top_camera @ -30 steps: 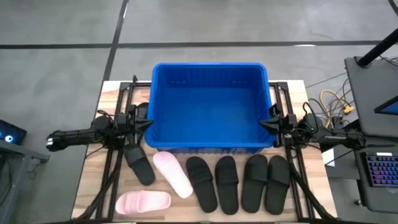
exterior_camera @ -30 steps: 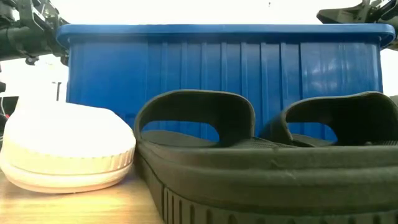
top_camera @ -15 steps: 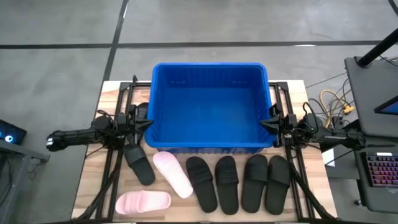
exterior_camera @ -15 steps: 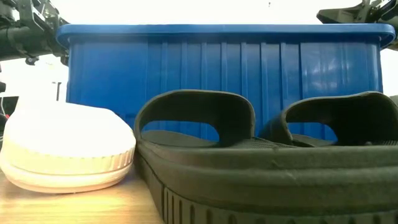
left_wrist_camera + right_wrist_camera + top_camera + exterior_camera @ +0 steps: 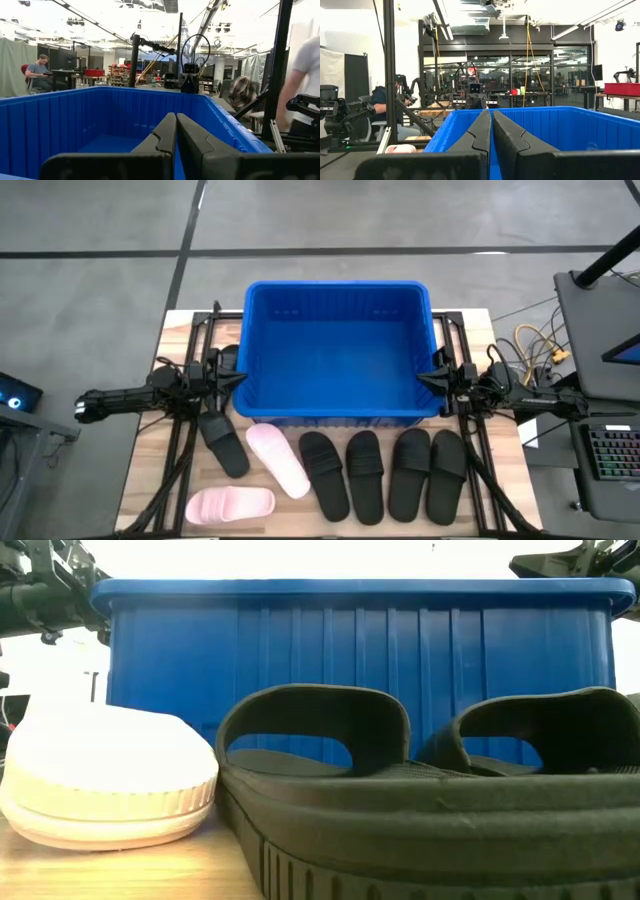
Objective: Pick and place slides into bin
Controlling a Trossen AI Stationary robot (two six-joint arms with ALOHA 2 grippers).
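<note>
Left gripper (image 5: pixel 240 378): fingers pressed together, empty, parked at the rim of the large bright blue plastic bin (image 5: pixel 337 289), seemingly a rest pose. Right gripper (image 5: pixel 424 379): likewise closed, empty, at the opposite rim. Just past both grippers, on the near wooden table (image 5: pixel 150 470): six black rubber slides (image 5: pixel 365 473), two light pink slides (image 5: pixel 279 460), unpicked. Between the grippers: the bin's interior, empty, offering open room.
</note>
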